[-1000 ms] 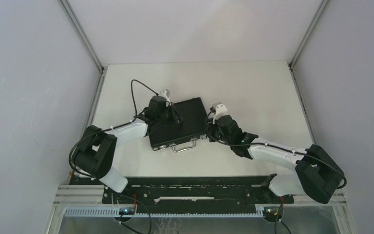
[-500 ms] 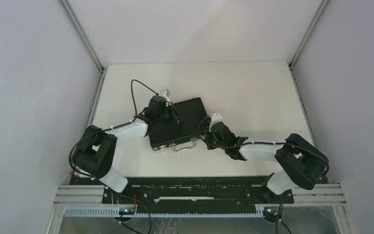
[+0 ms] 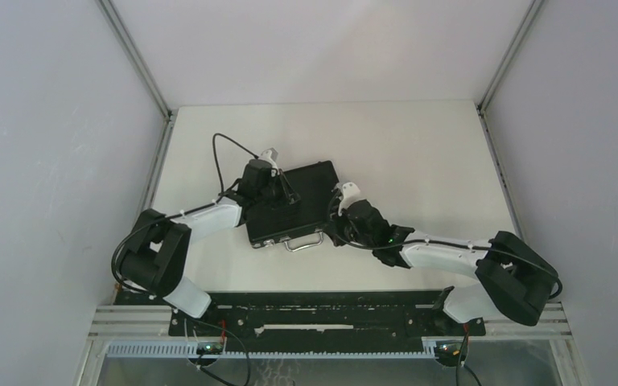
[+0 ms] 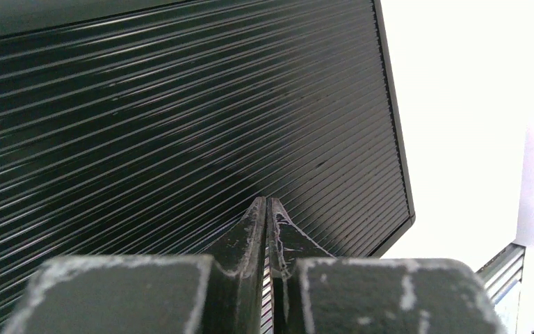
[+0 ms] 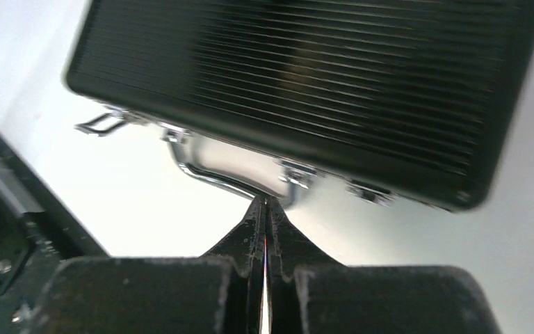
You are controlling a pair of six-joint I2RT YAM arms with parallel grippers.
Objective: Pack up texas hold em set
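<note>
The texas hold em set shows only as a closed black ribbed briefcase (image 3: 299, 201) with silver trim and a silver handle (image 3: 304, 241) on its near side. Chips, cards and tokens are hidden inside. My left gripper (image 3: 278, 193) is shut and empty, its tips resting on the ribbed lid (image 4: 181, 125). My right gripper (image 3: 336, 227) is shut and empty, at the case's near right corner. In the right wrist view its tips (image 5: 264, 200) sit right at the handle (image 5: 208, 174), just below the case (image 5: 299, 76). A latch (image 5: 97, 124) at the left stands open.
The white table (image 3: 418, 161) lies inside grey walls with metal corner posts. A black mounting rail (image 3: 306, 310) runs along the near edge behind the arm bases. A black cable (image 3: 229, 149) loops above the left wrist.
My right gripper has moved left and toward the case's near right corner, by the handle. My left gripper has stayed on the lid.
</note>
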